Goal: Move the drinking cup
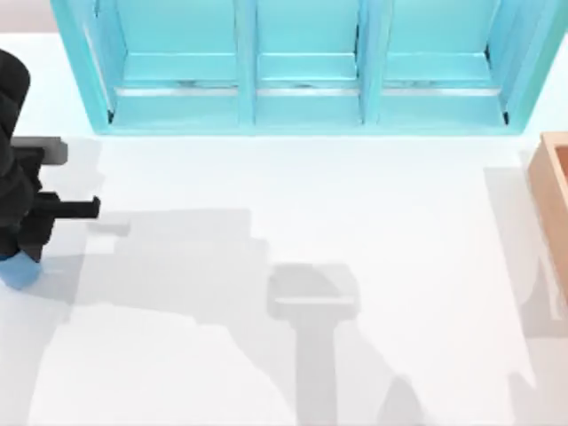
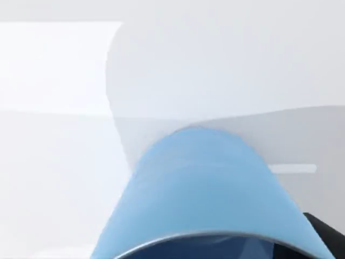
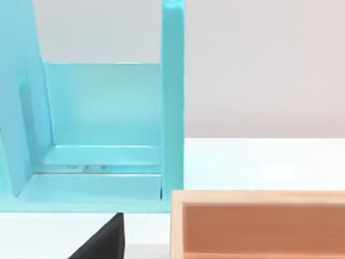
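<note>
Top view. Worktop (image 1: 293, 231): smooth, matte white surface crossed by soft grey shadows. Turquoise cabinet (image 1: 306, 67): flat-panelled, three open bays split by upright dividers, standing along the far edge. Wooden box (image 1: 555, 191): pale orange-brown, straight-walled, cut off at the right edge. Left arm (image 1: 18, 151): black, blocky, at the left edge. Left pincer (image 1: 19, 253): pointing down at the drinking cup (image 1: 19, 271); whether its fingers are spread or pinching cannot be told. The cup is a small blue rounded form, mostly covered by the arm, at the far left of the worktop, well apart from the cabinet and the box.

Left wrist view. Drinking cup (image 2: 199, 189): plain light blue, smooth, slightly tapered wall, thin grey-lit round rim with a darker blue interior, very close under the camera. A black part shows at the picture's corner just beside the cup. White worktop (image 2: 54, 162) lies behind it.

Right wrist view. Turquoise cabinet (image 3: 102, 124): one open bay, flat back panel, stepped floor ledge, slim upright post. Wooden box (image 3: 259, 224): thick pale rim, orange inner wall, just beside the cabinet's corner. A black wedge of the right pincer (image 3: 105, 240) shows; its fingers' state cannot be told.
</note>
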